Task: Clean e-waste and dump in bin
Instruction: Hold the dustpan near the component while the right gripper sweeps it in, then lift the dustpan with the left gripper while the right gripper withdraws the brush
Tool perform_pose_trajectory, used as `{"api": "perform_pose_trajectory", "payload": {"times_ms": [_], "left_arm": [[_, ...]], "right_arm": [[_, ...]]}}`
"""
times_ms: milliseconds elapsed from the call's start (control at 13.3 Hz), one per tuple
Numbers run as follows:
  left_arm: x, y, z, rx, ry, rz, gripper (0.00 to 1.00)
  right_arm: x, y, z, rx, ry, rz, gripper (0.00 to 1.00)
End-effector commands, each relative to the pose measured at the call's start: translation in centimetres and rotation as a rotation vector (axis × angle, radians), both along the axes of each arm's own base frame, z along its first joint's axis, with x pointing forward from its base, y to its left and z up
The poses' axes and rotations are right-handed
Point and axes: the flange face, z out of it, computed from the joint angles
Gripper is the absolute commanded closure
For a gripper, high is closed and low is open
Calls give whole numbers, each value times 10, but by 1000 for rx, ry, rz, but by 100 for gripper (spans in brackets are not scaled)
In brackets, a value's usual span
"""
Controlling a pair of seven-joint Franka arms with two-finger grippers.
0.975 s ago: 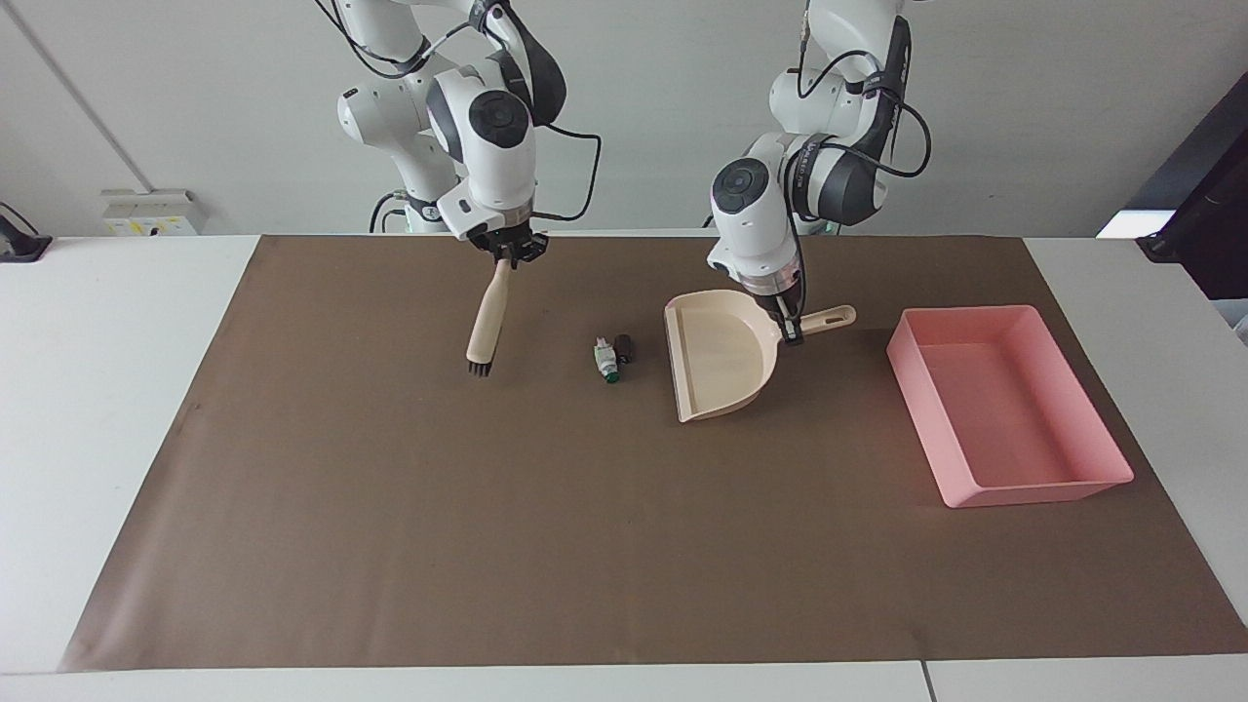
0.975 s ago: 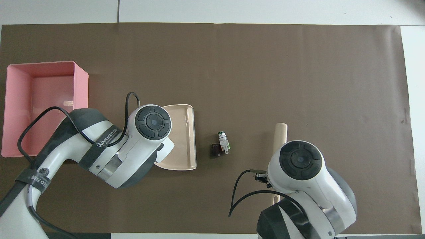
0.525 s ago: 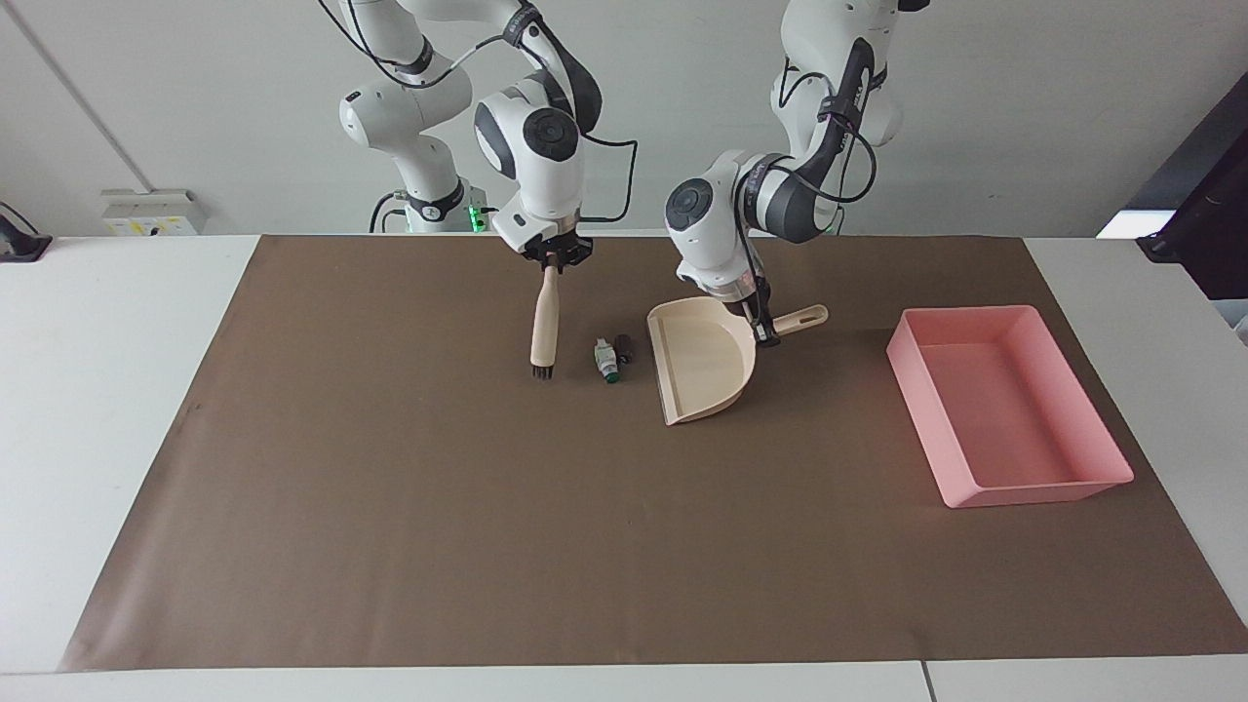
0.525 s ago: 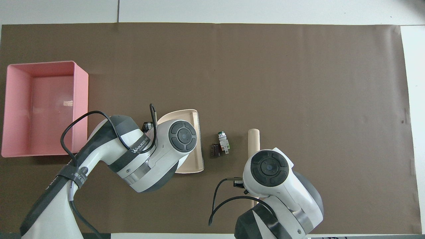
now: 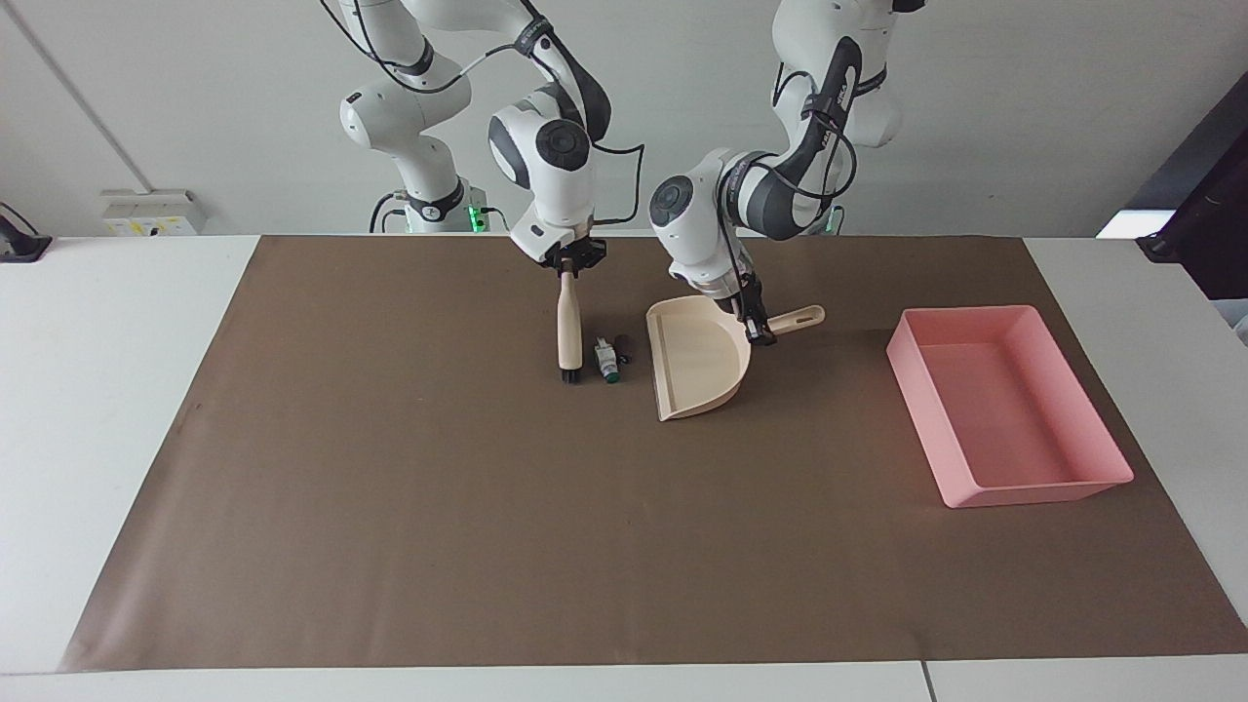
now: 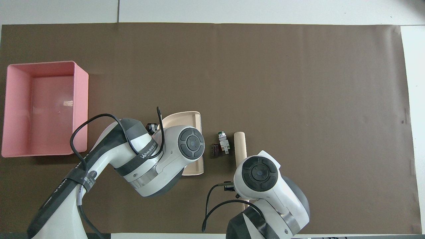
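Observation:
The e-waste lies on the brown mat: a white part with a green end (image 5: 607, 363) (image 6: 223, 142) and a dark short cylinder (image 5: 624, 348) (image 6: 215, 150) beside it. My right gripper (image 5: 571, 265) is shut on the handle of a beige brush (image 5: 568, 327) (image 6: 239, 146), whose bristles touch the mat right beside the e-waste, toward the right arm's end. My left gripper (image 5: 758, 330) is shut on the handle of the beige dustpan (image 5: 694, 357) (image 6: 192, 118), whose open mouth faces the e-waste from the left arm's end. The pink bin (image 5: 1004, 402) (image 6: 43, 108) stands empty toward the left arm's end.
A brown mat (image 5: 624, 546) covers most of the white table (image 5: 107, 390). A dark object (image 5: 1209, 214) stands at the table's edge, at the left arm's end.
My right gripper has carried the brush toward the e-waste until its bristles stand right beside it. My left gripper has slid the dustpan closer to the e-waste.

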Motion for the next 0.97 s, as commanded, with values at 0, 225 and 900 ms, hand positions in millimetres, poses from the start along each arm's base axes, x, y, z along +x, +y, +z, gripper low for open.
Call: {"api": "perform_pose_trajectory", "payload": {"times_ms": [0, 225, 900], "left_arm": [[-10, 5, 1, 33, -3, -8, 100], [-16, 4, -2, 30, 1, -24, 100], [-5, 12, -8, -33, -13, -51, 100]], "right_arm": [[0, 10, -6, 101, 23, 25, 100], [-3, 21, -2, 263, 74, 42, 100], [4, 37, 5, 577, 100, 8, 100]]}}
